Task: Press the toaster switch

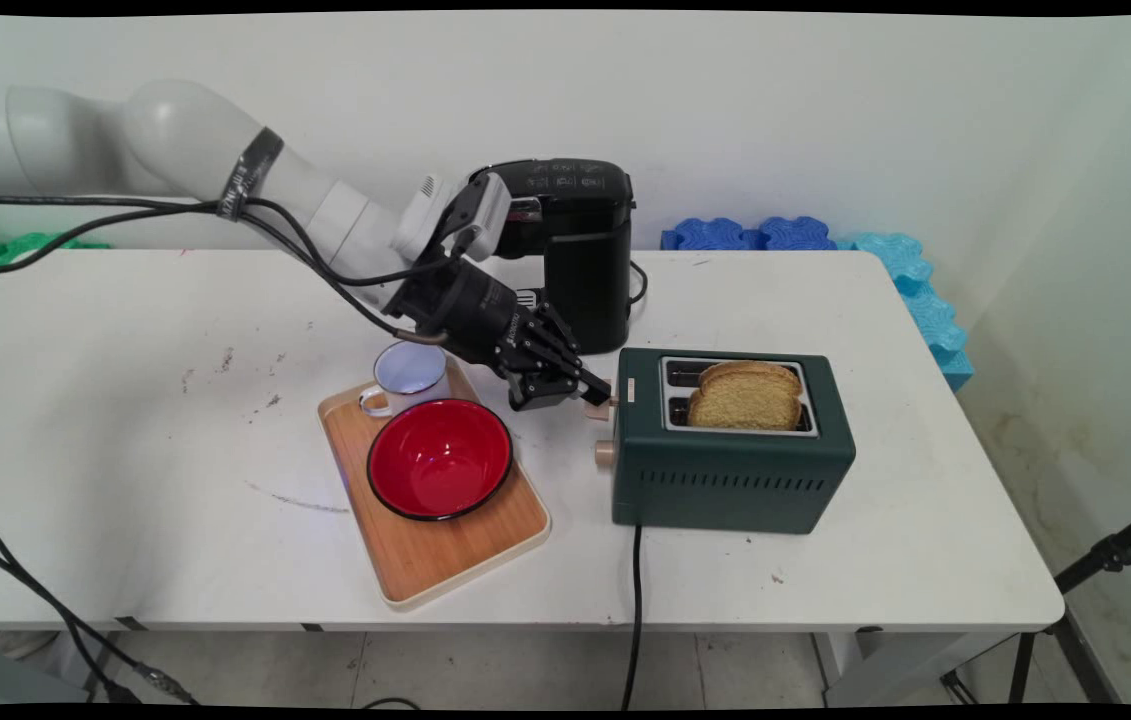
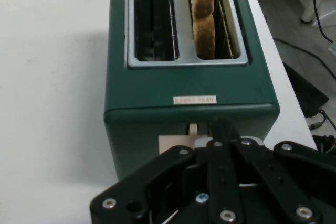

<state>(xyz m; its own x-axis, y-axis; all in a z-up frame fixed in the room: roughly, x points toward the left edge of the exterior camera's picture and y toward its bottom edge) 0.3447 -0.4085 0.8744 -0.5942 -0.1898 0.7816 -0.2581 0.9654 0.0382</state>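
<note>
Green toaster [image 1: 725,470] right of centre frame, gripper [image 1: 593,395] at its left end.
Jaws closed together, tips against the beige lever [image 2: 181,141] on the toaster's end face. Toast [image 1: 747,396] sits in the nearer slot. Wooden tray [image 1: 445,555] left of toaster carries red bowl [image 1: 439,458] and white mug [image 1: 407,372]; black coffee machine [image 1: 580,250] behind.
</note>
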